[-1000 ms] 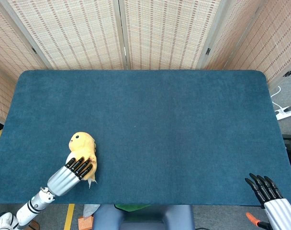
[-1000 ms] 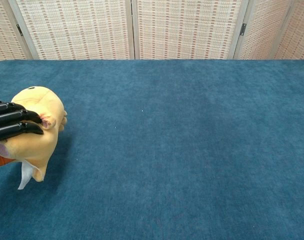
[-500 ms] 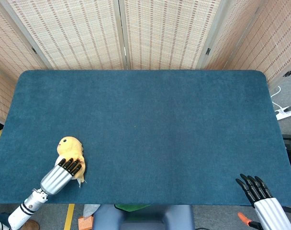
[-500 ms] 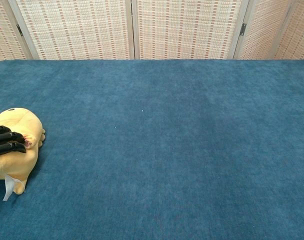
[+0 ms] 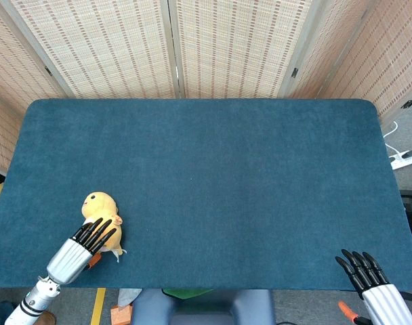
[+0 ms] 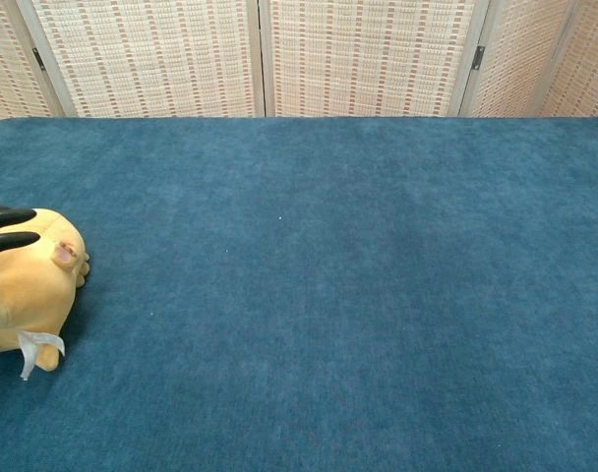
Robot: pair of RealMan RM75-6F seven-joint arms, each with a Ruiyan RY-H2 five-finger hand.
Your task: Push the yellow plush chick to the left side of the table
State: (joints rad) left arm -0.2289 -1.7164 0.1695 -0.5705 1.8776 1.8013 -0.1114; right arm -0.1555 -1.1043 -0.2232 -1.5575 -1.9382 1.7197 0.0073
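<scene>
The yellow plush chick [image 5: 103, 213] lies on the blue table near its front left corner; in the chest view the chick [image 6: 29, 290] sits at the left edge of the frame with a white tag under it. My left hand [image 5: 84, 245] lies against the chick's near side, black fingers [image 5: 97, 231] straight and spread, their tips [image 6: 6, 228] just showing over the toy. It grips nothing. My right hand [image 5: 368, 277] hangs off the table's front right edge, fingers apart and empty.
The blue felt table [image 5: 219, 176] spans both views. Woven folding screens [image 5: 172, 47] stand behind the far edge. A white power strip [image 5: 402, 161] lies on the floor to the right. The front edge runs close under the chick.
The chick slid left over the second, then held its place. My left hand moved left with the chick and opened, its fingers still against the toy. My right hand barely shifted.
</scene>
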